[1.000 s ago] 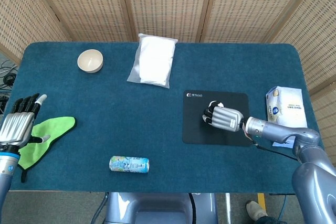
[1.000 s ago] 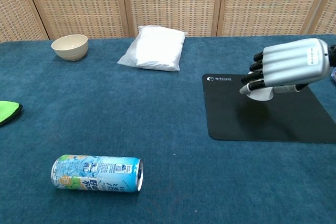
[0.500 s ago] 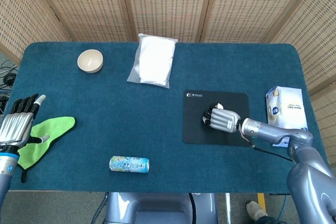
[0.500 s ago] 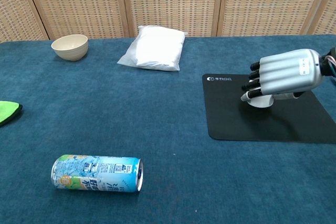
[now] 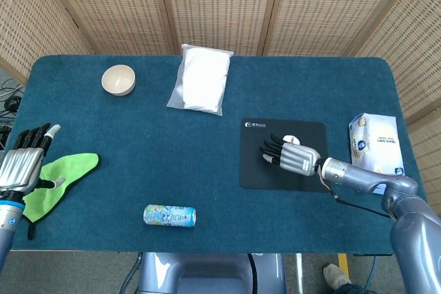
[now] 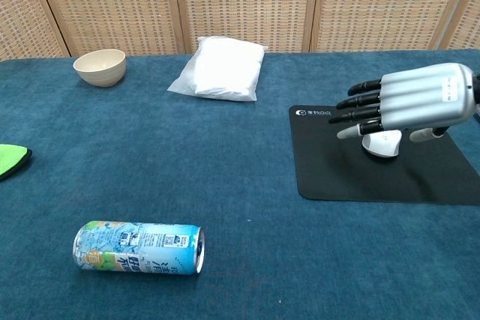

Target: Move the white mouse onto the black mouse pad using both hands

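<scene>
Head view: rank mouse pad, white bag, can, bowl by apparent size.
1. Black mouse pad
2. White bag, not far behind the pad
3. Can and bowl look alike; unranked.

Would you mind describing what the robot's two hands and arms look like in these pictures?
Both hands have ribbed silver metallic backs with black fingers, some digits tipped in white. The right hand joins a smooth grey-silver rounded arm at a cylindrical wrist, with a thin dark cable along the forearm. The left hand has the same ribbed silver back; a blue band shows at its wrist.

Head view looks steeply down from high on the robot's side, covering the whole desk [image 5: 207, 191]. Chest view sits low and closer, facing the far edge. Both share the black mouse pad [image 5: 258, 170] [image 6: 360, 181] and can [image 5: 169, 215] [image 6: 138, 248].
</scene>
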`<state>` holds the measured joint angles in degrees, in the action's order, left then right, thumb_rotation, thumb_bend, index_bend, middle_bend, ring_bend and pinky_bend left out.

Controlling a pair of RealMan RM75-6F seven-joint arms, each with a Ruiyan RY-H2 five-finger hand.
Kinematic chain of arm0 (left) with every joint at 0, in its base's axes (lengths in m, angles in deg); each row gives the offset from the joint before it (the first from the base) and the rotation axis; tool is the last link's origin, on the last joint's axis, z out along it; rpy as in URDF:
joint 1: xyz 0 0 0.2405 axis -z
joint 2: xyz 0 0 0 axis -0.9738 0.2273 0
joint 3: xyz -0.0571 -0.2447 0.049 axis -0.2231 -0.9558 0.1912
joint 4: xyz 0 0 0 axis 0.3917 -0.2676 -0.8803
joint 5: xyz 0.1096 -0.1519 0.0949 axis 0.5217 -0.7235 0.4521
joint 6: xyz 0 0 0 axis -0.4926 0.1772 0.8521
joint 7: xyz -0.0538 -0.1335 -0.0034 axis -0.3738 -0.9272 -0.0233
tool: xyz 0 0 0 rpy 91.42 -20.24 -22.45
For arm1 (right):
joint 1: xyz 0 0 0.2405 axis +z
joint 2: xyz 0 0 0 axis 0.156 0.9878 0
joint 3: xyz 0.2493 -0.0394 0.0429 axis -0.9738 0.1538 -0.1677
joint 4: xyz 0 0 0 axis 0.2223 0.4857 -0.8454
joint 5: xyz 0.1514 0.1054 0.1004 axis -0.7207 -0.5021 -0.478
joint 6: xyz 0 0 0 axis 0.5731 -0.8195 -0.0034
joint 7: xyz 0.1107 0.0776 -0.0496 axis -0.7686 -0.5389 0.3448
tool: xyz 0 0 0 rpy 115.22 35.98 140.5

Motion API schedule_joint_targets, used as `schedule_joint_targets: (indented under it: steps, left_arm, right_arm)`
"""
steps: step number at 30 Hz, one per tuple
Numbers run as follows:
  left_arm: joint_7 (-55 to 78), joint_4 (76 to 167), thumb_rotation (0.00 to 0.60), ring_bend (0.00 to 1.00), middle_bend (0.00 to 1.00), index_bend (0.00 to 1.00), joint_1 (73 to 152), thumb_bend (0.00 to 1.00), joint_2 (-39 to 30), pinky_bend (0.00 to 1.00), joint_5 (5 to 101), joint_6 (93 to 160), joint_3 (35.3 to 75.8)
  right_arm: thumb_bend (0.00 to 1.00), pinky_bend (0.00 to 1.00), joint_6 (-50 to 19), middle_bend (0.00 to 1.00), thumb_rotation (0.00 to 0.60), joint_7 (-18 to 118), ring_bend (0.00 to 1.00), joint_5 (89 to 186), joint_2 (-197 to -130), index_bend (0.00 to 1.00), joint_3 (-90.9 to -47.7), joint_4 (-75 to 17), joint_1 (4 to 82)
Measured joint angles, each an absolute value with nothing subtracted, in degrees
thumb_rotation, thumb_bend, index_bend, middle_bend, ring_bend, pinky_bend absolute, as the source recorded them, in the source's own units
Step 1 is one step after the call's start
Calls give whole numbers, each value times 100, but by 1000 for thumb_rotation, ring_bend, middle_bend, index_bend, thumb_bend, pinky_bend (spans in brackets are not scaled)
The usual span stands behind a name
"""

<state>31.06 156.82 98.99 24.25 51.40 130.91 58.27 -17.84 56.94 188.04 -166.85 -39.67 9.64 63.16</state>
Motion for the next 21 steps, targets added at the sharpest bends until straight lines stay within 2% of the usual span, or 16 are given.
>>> schedule_joint_targets:
  steps: [5, 9, 11, 14, 16, 21]
  left_arm:
    - [3041, 15684, 600, 0, 0, 0, 9853, 0, 2431, 0, 5203, 13130, 5842]
    - [2939, 15638, 600, 0, 0, 0, 9772, 0, 2403, 0, 5319, 13194, 5885]
    - [2873, 15606, 600, 0, 0, 0, 9723, 0, 2384, 0, 5401, 13225, 5917]
    - [2774, 15558, 600, 0, 0, 0, 9648, 0, 2342, 0, 5540, 13314, 5951]
    - [2693, 15512, 600, 0, 0, 0, 9587, 0, 2301, 0, 5667, 13414, 5970]
    - [2417, 15348, 600, 0, 0, 0, 9324, 0, 2182, 0, 6098, 13821, 6048]
  right_arm:
    - [306, 95, -2104, 0, 600, 5866, 0, 18450, -16392, 44, -4283, 442, 6060]
    - [254, 83, -2356, 0, 600, 6007, 0, 17851, -16050, 44, -4587, -331, 5638]
    - [209, 82, -2465, 0, 600, 6028, 0, 17626, -15878, 43, -4688, -776, 5424]
    - [66, 66, -2708, 0, 600, 6068, 0, 17275, -15583, 25, -4845, -1559, 5003]
    - [18, 43, -2939, 0, 600, 6097, 0, 16990, -15392, 11, -4948, -2107, 4655]
    - [0, 2, -3609, 0, 600, 6122, 0, 16288, -15006, 0, -5177, -3334, 3728]
